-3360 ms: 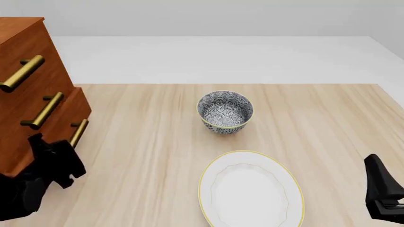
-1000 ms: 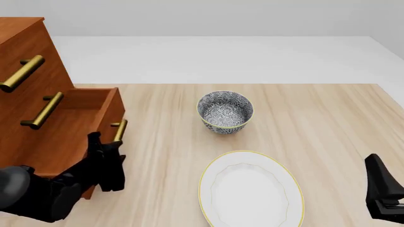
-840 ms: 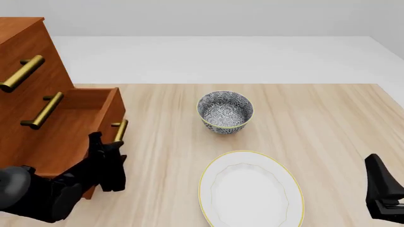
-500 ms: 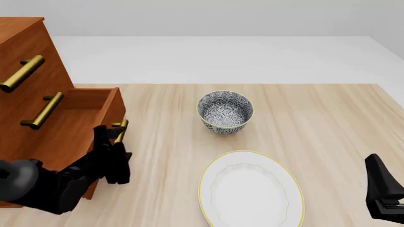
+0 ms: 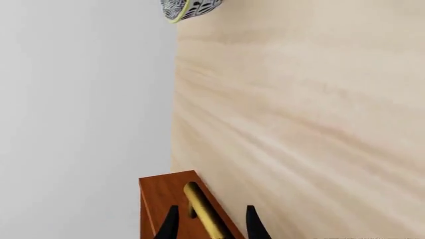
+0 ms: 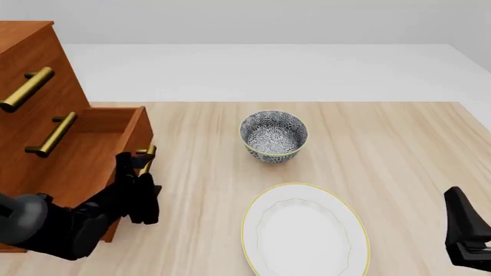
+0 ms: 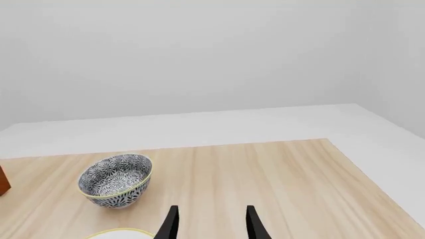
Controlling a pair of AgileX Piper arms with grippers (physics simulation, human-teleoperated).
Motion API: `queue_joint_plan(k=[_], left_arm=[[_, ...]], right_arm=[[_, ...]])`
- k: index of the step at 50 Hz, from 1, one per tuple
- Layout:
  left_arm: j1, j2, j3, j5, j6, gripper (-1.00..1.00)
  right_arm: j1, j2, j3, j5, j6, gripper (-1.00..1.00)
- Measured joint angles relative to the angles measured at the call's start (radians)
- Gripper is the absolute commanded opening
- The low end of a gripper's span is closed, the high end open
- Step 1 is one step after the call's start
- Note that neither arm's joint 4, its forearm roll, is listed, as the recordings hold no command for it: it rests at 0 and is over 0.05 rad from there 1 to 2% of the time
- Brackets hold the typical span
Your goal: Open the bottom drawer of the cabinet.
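Front view: bowl [image 6: 274,136] and plate [image 6: 305,231] sit right of the pulled-out bottom drawer [image 6: 92,152], its brass handle [image 6: 145,159] running near-to-far; left claw [image 6: 142,190] open astride it, right claw [image 7: 209,224] open.

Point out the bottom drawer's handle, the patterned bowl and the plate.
bottom drawer's handle [image 5: 207,214]: left wrist view, middle of the brass bar.
patterned bowl [image 6: 273,135]: front view, inner wall of the bowl.
plate [image 6: 305,237]: front view, white centre of the plate.
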Motion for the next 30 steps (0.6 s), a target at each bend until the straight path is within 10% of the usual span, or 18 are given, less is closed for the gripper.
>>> queue_joint_plan(k=[30], left_arm=[[-0.087, -0.166, 0.057, 0.034, -0.017, 1.00]], right_arm=[[-0.001, 0.000, -0.003, 0.001, 0.002, 1.00]])
